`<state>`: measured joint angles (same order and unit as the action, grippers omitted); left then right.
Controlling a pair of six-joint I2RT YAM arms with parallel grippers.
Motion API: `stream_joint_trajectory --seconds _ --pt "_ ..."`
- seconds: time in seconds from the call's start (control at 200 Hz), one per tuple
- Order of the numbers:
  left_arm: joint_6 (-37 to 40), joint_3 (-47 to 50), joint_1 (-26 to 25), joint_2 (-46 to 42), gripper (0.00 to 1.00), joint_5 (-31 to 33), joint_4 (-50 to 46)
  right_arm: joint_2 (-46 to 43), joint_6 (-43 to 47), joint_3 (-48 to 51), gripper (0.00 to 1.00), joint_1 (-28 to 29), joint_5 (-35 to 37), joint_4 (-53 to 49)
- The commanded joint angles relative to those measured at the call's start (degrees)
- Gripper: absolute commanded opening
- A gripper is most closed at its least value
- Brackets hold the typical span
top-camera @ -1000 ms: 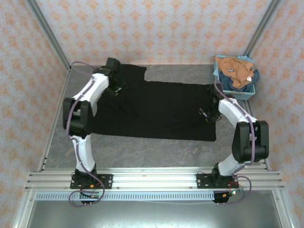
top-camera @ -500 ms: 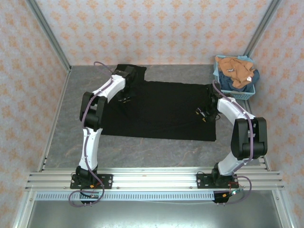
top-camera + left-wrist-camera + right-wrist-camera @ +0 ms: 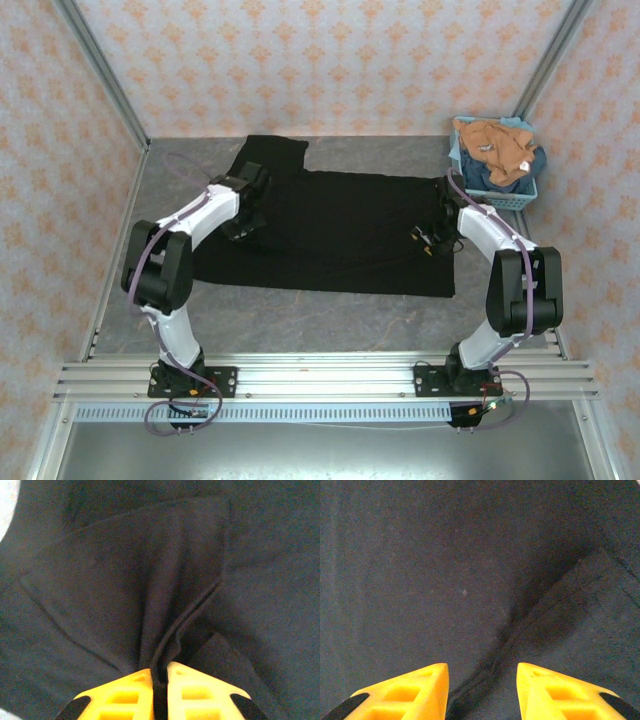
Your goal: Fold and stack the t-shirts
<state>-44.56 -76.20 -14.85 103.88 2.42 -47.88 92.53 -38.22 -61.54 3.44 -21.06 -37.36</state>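
Observation:
A large black t-shirt (image 3: 340, 230) lies spread flat across the table, one sleeve reaching toward the back left. My left gripper (image 3: 244, 226) sits on its left part and is shut on a raised ridge of the black cloth (image 3: 125, 580); the fold runs straight into the narrow slit between the yellow fingers (image 3: 125, 690). At the shirt's right edge my right gripper (image 3: 425, 241) hovers low and open, its fingers (image 3: 415, 690) standing either side of a crease in the cloth (image 3: 445, 580) without pinching it. An orange-tan t-shirt (image 3: 495, 145) and a dark blue one (image 3: 487, 178) are heaped in the basket.
The light blue mesh basket (image 3: 522, 193) stands at the back right corner, close behind the right arm. Grey tabletop (image 3: 300, 320) shows in front of the shirt and along its left side. Patterned walls close in the back and both sides.
My left gripper swung right over the shirt, then came back toward the near left and closed on a fold of black cloth. The right gripper shifted slightly left.

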Motion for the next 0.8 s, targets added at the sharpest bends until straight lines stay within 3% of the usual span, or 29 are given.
stream_joint_trajectory --seconds 0.0,0.095,0.175,0.28,0.395,0.796 --pt "-5.3 3.9 0.8 -1.1 0.14 0.8 2.1 -0.6 0.4 1.1 0.4 -0.1 -0.2 0.5" --pt "-8.2 1.8 1.7 -1.2 0.16 2.3 -3.9 -0.6 0.5 1.3 0.4 -0.1 -0.3 0.4" --pt "-10.2 -0.4 1.8 -3.0 0.31 4.4 -7.0 -0.5 0.6 1.2 0.39 -0.1 -0.2 0.2" --pt "-12.6 -2.2 1.8 -5.9 0.34 4.3 -6.4 -0.4 0.6 1.1 0.39 -0.1 -0.3 0.1" --pt "-14.3 -4.5 1.8 -5.4 0.53 1.1 -4.7 -0.1 0.4 0.9 0.38 -0.1 -0.4 0.3" --pt "-19.8 -11.2 1.7 5.1 0.49 -2.2 -8.1 -0.1 0.7 1.1 0.37 -0.1 -0.5 0.1"
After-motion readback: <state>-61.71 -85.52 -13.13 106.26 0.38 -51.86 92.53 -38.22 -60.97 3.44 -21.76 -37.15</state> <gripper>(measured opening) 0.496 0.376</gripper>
